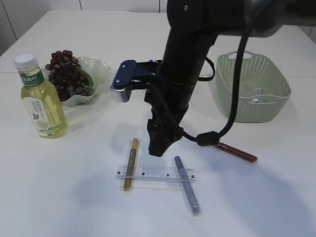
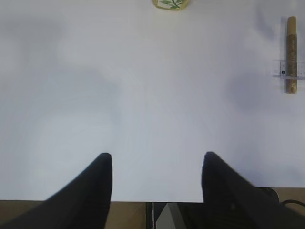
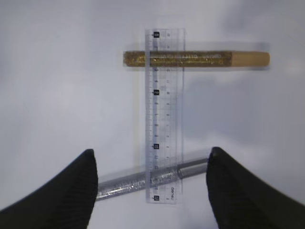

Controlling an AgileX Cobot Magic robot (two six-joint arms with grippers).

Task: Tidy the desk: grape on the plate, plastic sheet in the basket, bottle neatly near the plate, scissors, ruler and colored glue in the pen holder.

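1. The grapes (image 1: 65, 74) are already sitting in the scalloped green plate (image 1: 101, 69) at the back left, so that part is looking done.
2. The green-tea bottle (image 1: 42, 101) is standing upright just beside the plate, to its front left; this too is reading as settled.
3. The green basket (image 1: 254, 86) is sitting at the right rear with something clear and crinkled inside, probably the plastic sheet, though it is too faint to confirm.
4. Still waiting: the clear ruler (image 3: 164, 114) is lying across the gold glitter-glue tube (image 3: 195, 58) and the silver glitter-glue tube (image 3: 143, 179), resting on top of both.
5. A red glue tube (image 1: 237, 152) is lying apart to the right, partly hidden behind the arm's cable.
6. The dark-blue pen holder (image 1: 123, 79) is lying tipped on its side behind the arm, mostly blocked from the exterior view; no scissors are showing anywhere.
7. The right gripper (image 3: 152, 191) is hovering with jaws spread wide and empty, straddling the near end of the ruler and the silver tube.
8. The left gripper (image 2: 157, 179) is hanging parted and empty over bare table near the front edge, well away from the items.
9. The stacking is the likely snag: lifting the ruler may roll the tubes beneath.
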